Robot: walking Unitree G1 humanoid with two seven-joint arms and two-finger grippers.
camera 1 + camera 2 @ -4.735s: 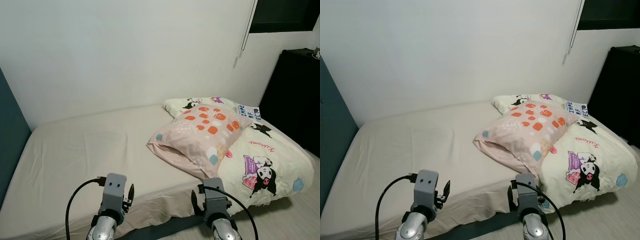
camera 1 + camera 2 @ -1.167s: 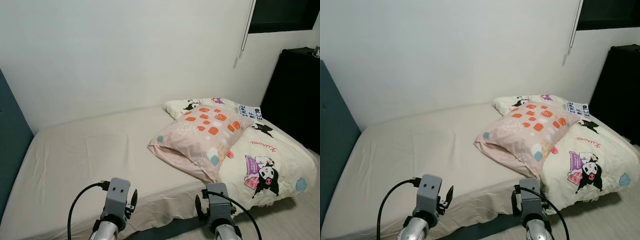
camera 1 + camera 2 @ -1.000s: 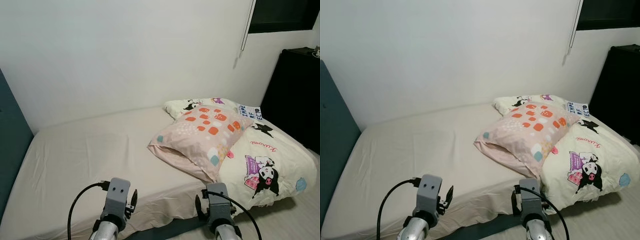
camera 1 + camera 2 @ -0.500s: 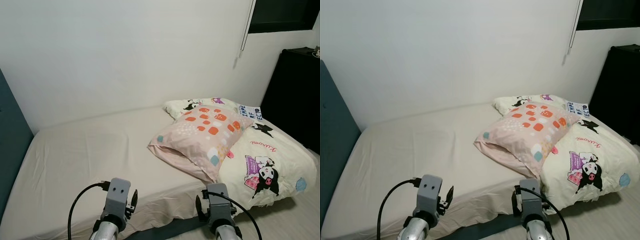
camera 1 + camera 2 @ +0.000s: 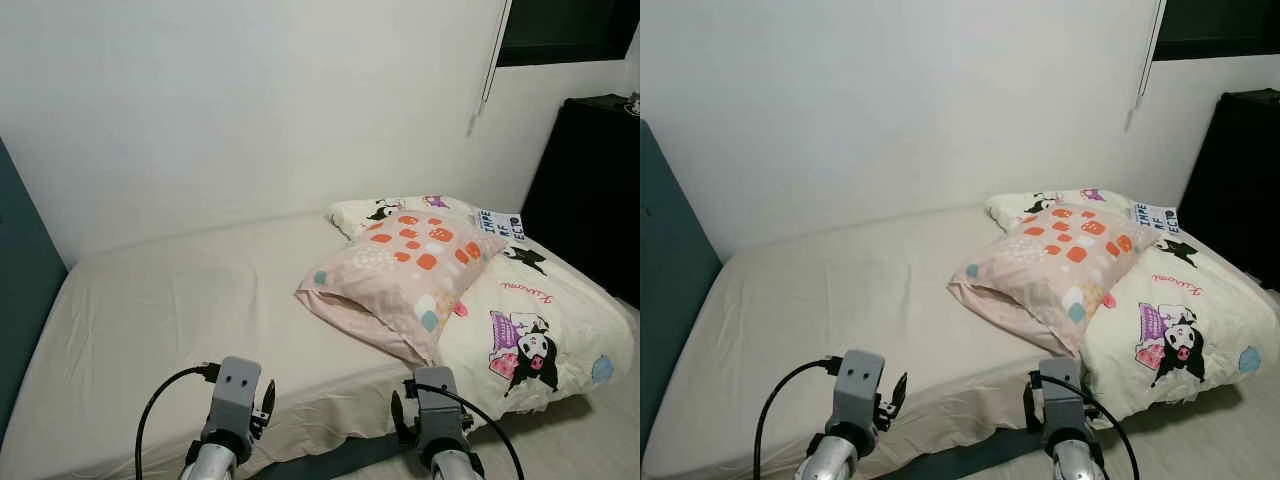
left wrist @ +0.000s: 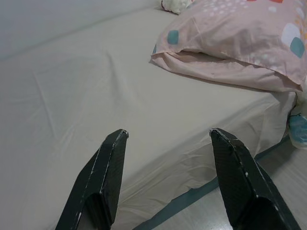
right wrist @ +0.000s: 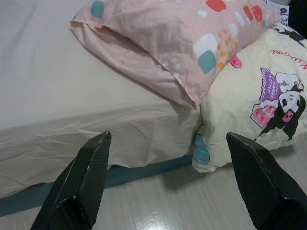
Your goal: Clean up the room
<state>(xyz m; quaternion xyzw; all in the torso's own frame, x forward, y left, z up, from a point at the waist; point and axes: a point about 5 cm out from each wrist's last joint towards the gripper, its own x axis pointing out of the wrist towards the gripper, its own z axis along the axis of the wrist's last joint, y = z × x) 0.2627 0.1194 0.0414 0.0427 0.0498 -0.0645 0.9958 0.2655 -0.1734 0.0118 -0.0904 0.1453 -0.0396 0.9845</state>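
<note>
Before bed point(image 5: 160, 300) | left gripper point(image 6: 165, 136), right gripper point(image 7: 168, 139) wide apart (holding nothing)

Free room: left half of bed sheet point(image 5: 170, 300), bare and flat.
Obstacles: pink pillow point(image 5: 400, 270) lying on cartoon-print duvet point(image 5: 530, 320), right half.
Beyond: black cabinet point(image 5: 590, 190).

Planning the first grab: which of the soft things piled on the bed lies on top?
The pink pillow with orange and teal patches. It rests tilted across the cream cartoon-print duvet, which lies beneath and spills over the bed's edge.

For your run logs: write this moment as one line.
stage: facing bed | left end effector: open, empty | right end effector: open, empty | pink pillow: on cartoon duvet
</note>
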